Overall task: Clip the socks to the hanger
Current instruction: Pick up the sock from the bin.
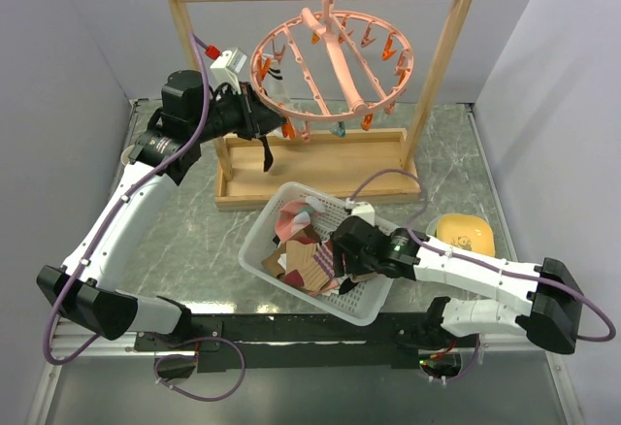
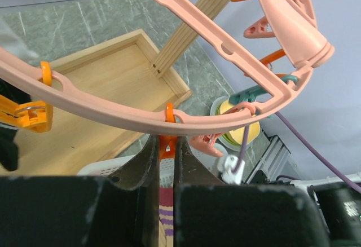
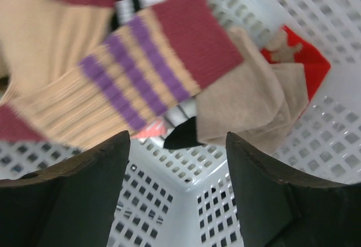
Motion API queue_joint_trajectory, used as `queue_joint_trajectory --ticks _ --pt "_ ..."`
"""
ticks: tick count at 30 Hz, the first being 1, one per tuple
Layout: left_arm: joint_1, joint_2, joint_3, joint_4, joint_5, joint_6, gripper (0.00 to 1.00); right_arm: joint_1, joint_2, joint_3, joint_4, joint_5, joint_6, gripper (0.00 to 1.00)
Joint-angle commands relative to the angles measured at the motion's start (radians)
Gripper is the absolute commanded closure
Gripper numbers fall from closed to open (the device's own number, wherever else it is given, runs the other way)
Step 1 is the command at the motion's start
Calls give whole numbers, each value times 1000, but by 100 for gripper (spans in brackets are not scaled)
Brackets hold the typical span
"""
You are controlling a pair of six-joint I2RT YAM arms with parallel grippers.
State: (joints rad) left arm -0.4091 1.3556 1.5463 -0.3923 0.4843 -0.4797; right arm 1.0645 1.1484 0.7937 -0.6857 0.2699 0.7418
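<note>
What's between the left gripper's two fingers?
An orange clip on the pink hanger sits between the fingers of the left gripper, in the left wrist view.

Left arm (image 1: 126, 202) is planted at the near left. It climbs toward the far left, folds at the elbow, then its wrist swings right, held high. The left gripper (image 1: 260, 119) points right up there. From its wrist cam the fingers (image 2: 141, 168) are drawn in to a thin slit, tips nipped on an orange clip (image 2: 167, 143).

Right arm (image 1: 485, 275) is based at the near right and lies low, stretched leftward across the near side. The right gripper (image 1: 337, 250) is at the end, tipped downward. Its wrist cam shows both fingers (image 3: 96, 168) spread wide with nothing pinched between them.
</note>
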Motion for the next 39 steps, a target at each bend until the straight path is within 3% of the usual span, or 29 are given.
queue_joint_trajectory --ticks 1,10,21,26,30,39 --pt "3 -7 18 43 23 0 99 -105 -48 -88 115 -103 123 26" --pt "1 -13 8 47 28 -5 99 -208 -62 -168 290 -199 140 36" --pt "1 -21 -3 46 34 -7 99 -210 -42 -128 276 -170 142 46" --pt "1 -23 -5 43 34 -2 99 -183 -72 10 171 -123 38 50" --pt "3 -23 -8 47 37 -2 99 -91 -24 101 71 -48 16 51" --pt "3 -30 -11 44 33 -2 99 -83 65 -39 227 -139 119 49"
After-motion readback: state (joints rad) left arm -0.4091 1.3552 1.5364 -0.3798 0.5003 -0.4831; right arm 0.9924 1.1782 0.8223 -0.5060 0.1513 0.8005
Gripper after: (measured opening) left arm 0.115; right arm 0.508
